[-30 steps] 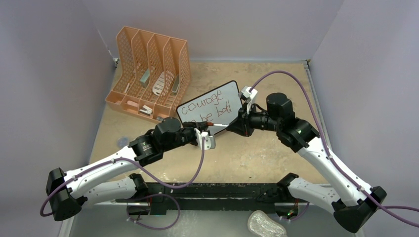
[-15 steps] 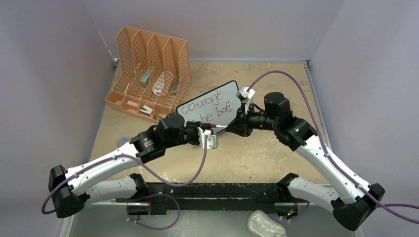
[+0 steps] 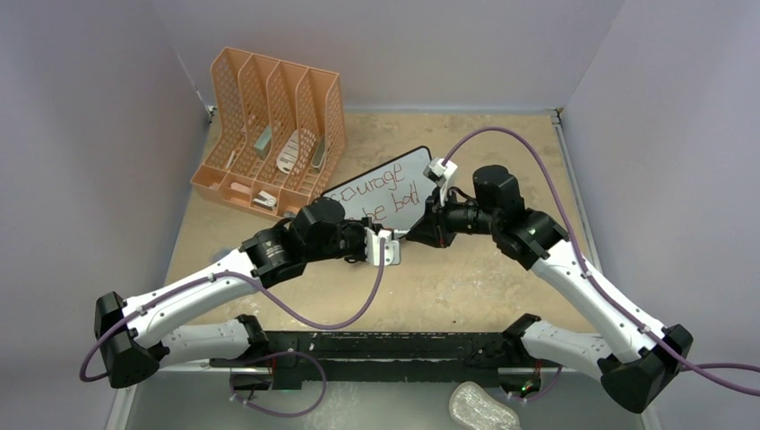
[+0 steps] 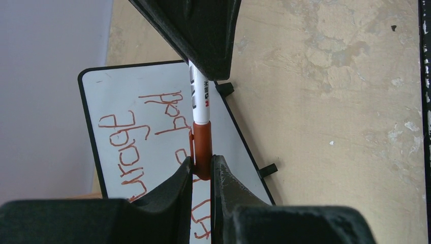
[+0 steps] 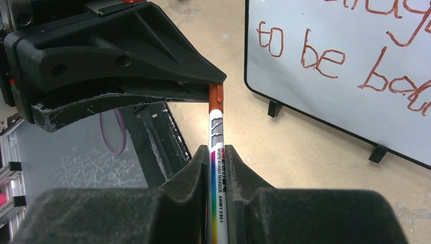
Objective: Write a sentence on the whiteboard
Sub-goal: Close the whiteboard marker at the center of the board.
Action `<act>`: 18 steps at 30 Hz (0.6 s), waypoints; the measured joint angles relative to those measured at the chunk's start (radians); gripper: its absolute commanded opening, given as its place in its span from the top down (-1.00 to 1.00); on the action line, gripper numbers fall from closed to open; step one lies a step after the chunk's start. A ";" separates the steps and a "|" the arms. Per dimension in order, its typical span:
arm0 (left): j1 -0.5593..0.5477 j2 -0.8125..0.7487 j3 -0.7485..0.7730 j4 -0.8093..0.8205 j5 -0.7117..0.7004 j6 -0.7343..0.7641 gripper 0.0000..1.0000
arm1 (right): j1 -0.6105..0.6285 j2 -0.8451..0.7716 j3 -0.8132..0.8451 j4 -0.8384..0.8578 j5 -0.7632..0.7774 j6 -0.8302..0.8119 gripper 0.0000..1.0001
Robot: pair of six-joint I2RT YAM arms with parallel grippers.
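One black-framed white whiteboard (image 3: 410, 168) bears one red two-line sentence (image 3: 384, 193). One white marker (image 5: 216, 128) spans two grippers: left gripper (image 4: 202, 165) nips its red cap (image 4: 202, 142), right gripper (image 5: 217, 153) nips its barrel.

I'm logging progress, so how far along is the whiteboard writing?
Done: the sentence on the whiteboard reads roughly "courage to be bold". In hand: the right gripper holds the marker, and the left gripper pinches its red cap, which looks pushed on. Left: probably just releasing and setting the marker down.
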 measured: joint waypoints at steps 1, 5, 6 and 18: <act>-0.001 0.002 0.006 -0.010 0.001 -0.005 1.00 | 0.001 0.002 0.000 0.001 -0.002 0.002 1.00; -0.002 0.014 0.034 -0.045 0.002 -0.013 1.00 | 0.005 0.006 -0.001 0.008 -0.006 0.011 1.00; -0.003 0.017 0.038 -0.050 0.001 -0.016 1.00 | 0.005 0.006 -0.004 0.014 -0.008 0.016 1.00; -0.050 0.059 0.045 -0.074 -0.026 -0.021 1.00 | 0.010 0.043 -0.084 0.100 -0.021 0.110 1.00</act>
